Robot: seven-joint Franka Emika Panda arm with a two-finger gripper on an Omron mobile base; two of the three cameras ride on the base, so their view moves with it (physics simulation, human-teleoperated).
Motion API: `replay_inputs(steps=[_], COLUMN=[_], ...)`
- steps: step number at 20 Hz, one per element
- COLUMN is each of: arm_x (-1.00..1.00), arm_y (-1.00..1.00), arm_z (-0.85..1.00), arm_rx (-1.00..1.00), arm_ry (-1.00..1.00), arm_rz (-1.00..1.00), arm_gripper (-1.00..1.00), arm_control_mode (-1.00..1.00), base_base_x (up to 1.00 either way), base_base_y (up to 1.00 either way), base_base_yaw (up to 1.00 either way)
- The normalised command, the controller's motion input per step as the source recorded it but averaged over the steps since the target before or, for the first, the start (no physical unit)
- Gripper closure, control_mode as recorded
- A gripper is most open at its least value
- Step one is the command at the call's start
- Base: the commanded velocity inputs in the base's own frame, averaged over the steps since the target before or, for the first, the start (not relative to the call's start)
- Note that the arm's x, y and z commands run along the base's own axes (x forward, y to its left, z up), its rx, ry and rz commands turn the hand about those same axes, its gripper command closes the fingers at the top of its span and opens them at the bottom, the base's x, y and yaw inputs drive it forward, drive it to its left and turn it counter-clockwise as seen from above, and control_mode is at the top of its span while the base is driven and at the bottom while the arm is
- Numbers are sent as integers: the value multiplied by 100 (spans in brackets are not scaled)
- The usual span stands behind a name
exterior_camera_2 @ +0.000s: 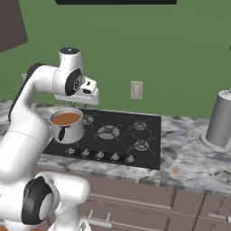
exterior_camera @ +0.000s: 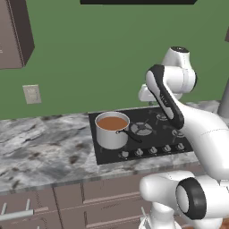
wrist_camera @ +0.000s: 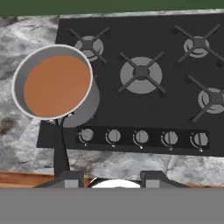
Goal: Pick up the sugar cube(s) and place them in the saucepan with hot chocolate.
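On the table right of the cooktop [exterior_camera_2: 117, 131], near the front edge, sits the sugar cube [exterior_camera_2: 175, 169]. My end effector [wrist_camera: 111, 178] hangs above the stove, pointing down, fingers apart, empty. Saucepan [exterior_camera: 112, 130] on the front-left burner holds brown hot chocolate [wrist_camera: 56, 85], handle toward me.

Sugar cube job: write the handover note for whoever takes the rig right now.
Gripper: open, holding nothing, raised above the cooktop and looking down on it.
Saucepan: on the cooktop's front-left area, brown hot chocolate inside, black handle pointing toward the counter's front edge.
Sugar cube: a tiny orange speck on the marble counter right of the cooktop, near the front edge, in front of the grey cylinder.
Done: nothing yet; the cube is untouched.
Left: reach right, pick the cube up, carry it over the saucepan, release.
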Motion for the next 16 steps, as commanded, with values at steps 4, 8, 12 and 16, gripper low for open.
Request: replay_inputs(steps=[4,8,12,16], arm_x=[5,0,0,0], arm_y=[-13,-97,-100,-100], arm_z=[0,-14,-26,-43], arm_rx=[0,6,13,7], arm_ry=[9,15,12,15], arm_rz=[-3,-4,-10,-11], arm_gripper=[-100,-100,-100,-100], arm_control_mode=[-100,-100,-100,-100], base_base_x=[0,0,0,0], base_base_y=[0,0,0,0], base_base_yaw=[0,0,0,0])
